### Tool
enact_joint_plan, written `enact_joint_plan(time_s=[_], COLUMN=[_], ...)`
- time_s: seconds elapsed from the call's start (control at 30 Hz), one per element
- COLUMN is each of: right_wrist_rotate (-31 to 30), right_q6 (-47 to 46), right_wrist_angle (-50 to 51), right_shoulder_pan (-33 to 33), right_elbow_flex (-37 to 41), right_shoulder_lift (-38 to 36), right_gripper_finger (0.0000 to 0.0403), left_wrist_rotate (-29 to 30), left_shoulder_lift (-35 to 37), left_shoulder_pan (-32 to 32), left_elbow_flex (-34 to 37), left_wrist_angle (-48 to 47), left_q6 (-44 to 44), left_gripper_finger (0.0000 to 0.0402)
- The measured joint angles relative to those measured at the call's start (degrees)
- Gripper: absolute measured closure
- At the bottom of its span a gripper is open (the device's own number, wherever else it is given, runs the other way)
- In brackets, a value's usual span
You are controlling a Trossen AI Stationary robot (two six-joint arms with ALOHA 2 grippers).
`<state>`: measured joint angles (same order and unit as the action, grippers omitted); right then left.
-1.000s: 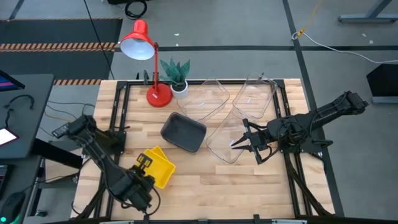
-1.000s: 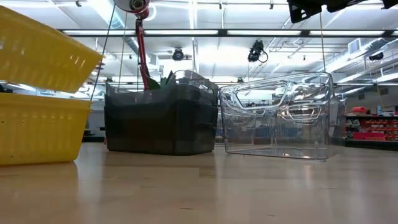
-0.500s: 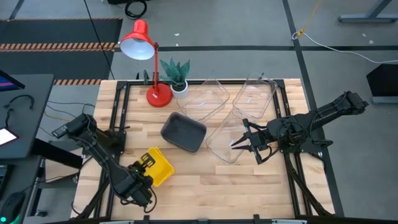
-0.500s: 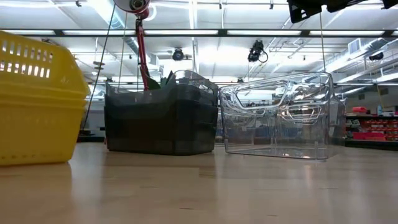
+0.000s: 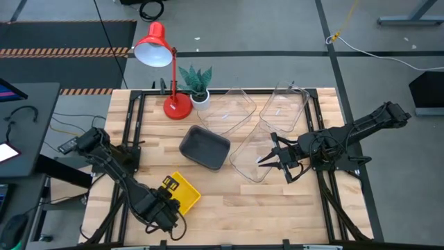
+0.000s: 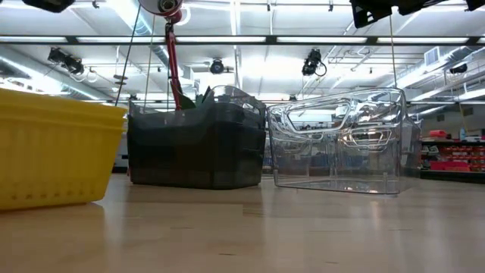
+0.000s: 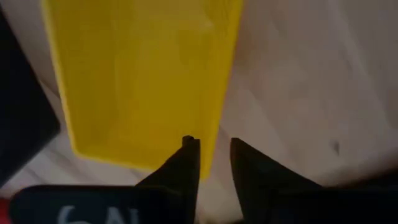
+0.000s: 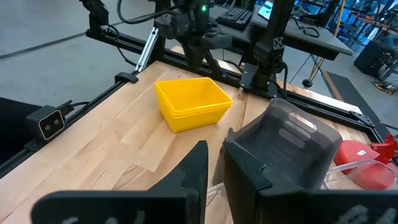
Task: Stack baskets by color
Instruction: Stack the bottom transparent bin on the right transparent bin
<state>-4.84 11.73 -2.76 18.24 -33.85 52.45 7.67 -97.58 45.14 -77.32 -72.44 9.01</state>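
The left end effector [image 5: 168, 206] hovers directly above the yellow baskets [image 5: 182, 194], its fingers [image 7: 186, 163] slightly parted astride the near rim, gripping nothing. The yellow baskets sit nested on the wooden desk [image 5: 236, 201]. The right end effector [image 5: 267, 159] is nearly closed, empty, beside the clear baskets [image 5: 251, 154], with the dark grey baskets [image 5: 205, 147] beyond. Ceiling strip lights [image 6: 227, 39] cross the room behind.
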Motion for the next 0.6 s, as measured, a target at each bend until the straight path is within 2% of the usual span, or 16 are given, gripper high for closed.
enact_joint_plan(time_s=[0.13, 0.27, 0.4, 0.6], right_wrist_rotate=[0.0, 0.0, 0.0, 0.0], right_q6=[0.0, 0.0, 0.0, -1.2], right_wrist_angle=[0.0, 0.1, 0.3, 0.4], right_shoulder_pan=[0.0, 0.0, 0.0, 0.0], right_elbow_flex=[0.0, 0.0, 0.0, 0.0], right_shoulder_lift=[0.0, 0.0, 0.0, 0.0], right_gripper_finger=[0.0351, 0.0351, 0.0351, 0.0351], left_wrist_rotate=[0.4, 6.8, 15.7, 21.6], left_shoulder_lift=[0.0, 0.5, 0.6, 0.6], left_shoulder_pan=[-1.0, -2.3, -3.4, -5.7], left_elbow_flex=[-1.0, -2.5, -3.0, -3.0], left_wrist_angle=[-1.1, 0.7, 4.0, 6.9], left_q6=[3.1, 8.1, 11.3, 19.8], left_gripper_finger=[0.0271, 0.0251, 0.0251, 0.0259])
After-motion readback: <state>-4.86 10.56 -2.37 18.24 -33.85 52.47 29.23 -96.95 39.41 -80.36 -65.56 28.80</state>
